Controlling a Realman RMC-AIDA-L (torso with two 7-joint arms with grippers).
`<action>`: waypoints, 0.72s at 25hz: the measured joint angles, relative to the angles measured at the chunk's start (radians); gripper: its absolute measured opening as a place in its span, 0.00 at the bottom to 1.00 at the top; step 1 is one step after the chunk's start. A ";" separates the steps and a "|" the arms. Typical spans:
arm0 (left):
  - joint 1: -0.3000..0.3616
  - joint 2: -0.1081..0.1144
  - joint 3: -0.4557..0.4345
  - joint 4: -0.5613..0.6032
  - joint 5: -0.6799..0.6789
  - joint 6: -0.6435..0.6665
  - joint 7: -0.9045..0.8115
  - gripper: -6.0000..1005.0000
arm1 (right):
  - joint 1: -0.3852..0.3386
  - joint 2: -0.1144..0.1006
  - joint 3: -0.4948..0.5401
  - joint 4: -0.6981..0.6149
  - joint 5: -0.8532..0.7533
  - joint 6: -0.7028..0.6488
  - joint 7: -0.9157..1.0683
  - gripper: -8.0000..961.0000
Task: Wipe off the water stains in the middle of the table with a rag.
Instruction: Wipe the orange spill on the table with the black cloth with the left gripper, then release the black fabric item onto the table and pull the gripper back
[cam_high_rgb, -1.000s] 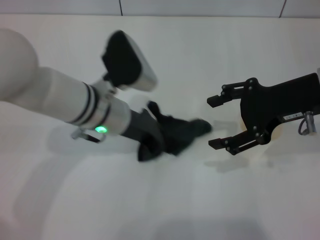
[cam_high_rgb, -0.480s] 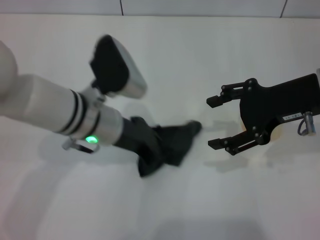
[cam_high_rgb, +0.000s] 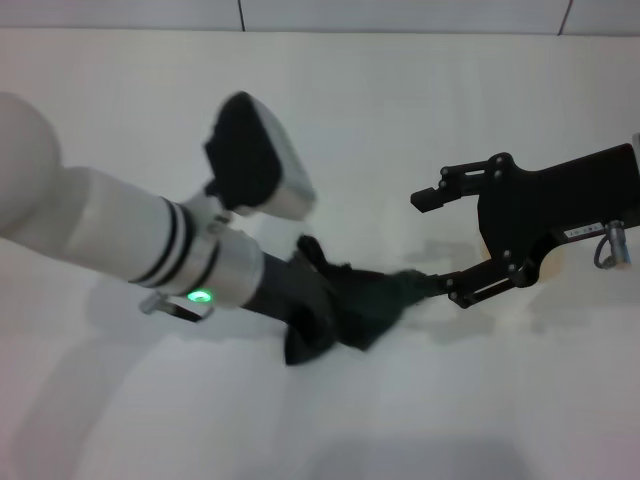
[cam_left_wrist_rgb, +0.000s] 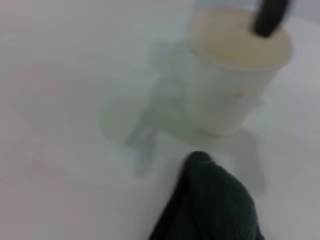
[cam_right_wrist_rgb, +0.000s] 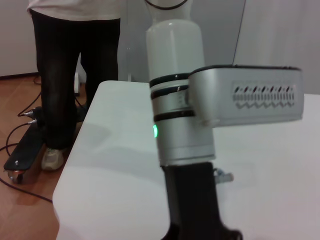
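While the left gripper (cam_high_rgb: 325, 325) presses the rag (cam_high_rgb: 365, 305) down on the table (cam_high_rgb: 420, 110), the head view shows the dark cloth bunched under its tip and spread toward the right gripper (cam_high_rgb: 432, 242), with the cloth's far corner below that gripper's lower finger. The left gripper's fingers are buried in the cloth, so I cannot tell from here how they stand, though the rag looks carried by them. The right gripper hangs with its 2 fingers spread wide and nothing between them in this view. No orange-brown stain shows on the white top here; it is probably under the rag, which would explain why the cloth is held low and flat.

In the left wrist view, a tip of the rag (cam_left_wrist_rgb: 212, 200) lies on the table just beside a pale cup (cam_left_wrist_rgb: 235, 80) with a dark rod-like thing at its rim. Faint shadows spread on the table near the cup's foot.

In the right wrist view, the left arm (cam_right_wrist_rgb: 180, 110) stands close in front, its green light on, and a person's legs (cam_right_wrist_rgb: 70, 60) stand beyond the table's edge (cam_right_wrist_rgb: 75, 165).
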 joint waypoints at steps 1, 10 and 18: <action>0.004 0.001 -0.024 -0.004 0.014 0.000 0.000 0.10 | 0.000 0.000 0.000 0.000 0.000 0.000 0.000 0.89; 0.039 0.003 -0.151 0.017 0.068 0.023 0.019 0.11 | -0.002 0.000 0.000 -0.001 0.001 -0.005 0.000 0.89; 0.046 0.004 -0.152 0.073 -0.030 0.085 0.060 0.12 | -0.022 0.000 0.002 -0.009 0.003 -0.007 0.001 0.89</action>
